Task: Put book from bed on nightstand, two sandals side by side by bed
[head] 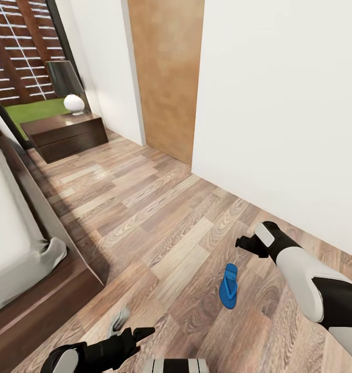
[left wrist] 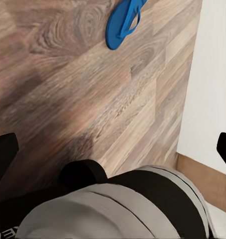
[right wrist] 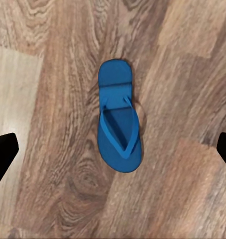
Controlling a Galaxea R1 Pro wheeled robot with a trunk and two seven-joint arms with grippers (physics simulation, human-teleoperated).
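Room: white-walled bedroom with a light brown wood-plank floor (head: 160, 217), a light wooden door (head: 168, 72) in the far wall, and a dark slatted window behind the far corner.
Bed: you have the low dark-brown wooden bed with the pale grey mattress (head: 10, 243) along your left; its foot corner juts onto the floor close to your left arm.
Nightstand: glossy dark-brown boxy cabinet with two wide drawers (head: 67, 134) stands by the bed's head end, carrying a lamp with a white round base and dark shade (head: 72, 101).
Sandal: one bright blue flat flip-flop sandal (head: 229, 286) (right wrist: 118, 119) lies sole-down on the planks, well apart from the bed, nearer the white wall on your right.
Right gripper: your right gripper (head: 248, 244) hangs above the sandal, looking straight down at it; the jaws stand wide apart with nothing between them.
Left gripper: your left gripper (head: 137, 334) sits low near the bed's foot corner, fingers spread and empty; its camera catches the same sandal at the frame edge (left wrist: 123, 22).
Progress: nothing looks finished yet. This sandal still has to be lifted and carried to the bedside; the second sandal and the book are not visible from here, so their state cannot be judged.
Next: likely a straight descent onto the sandal.
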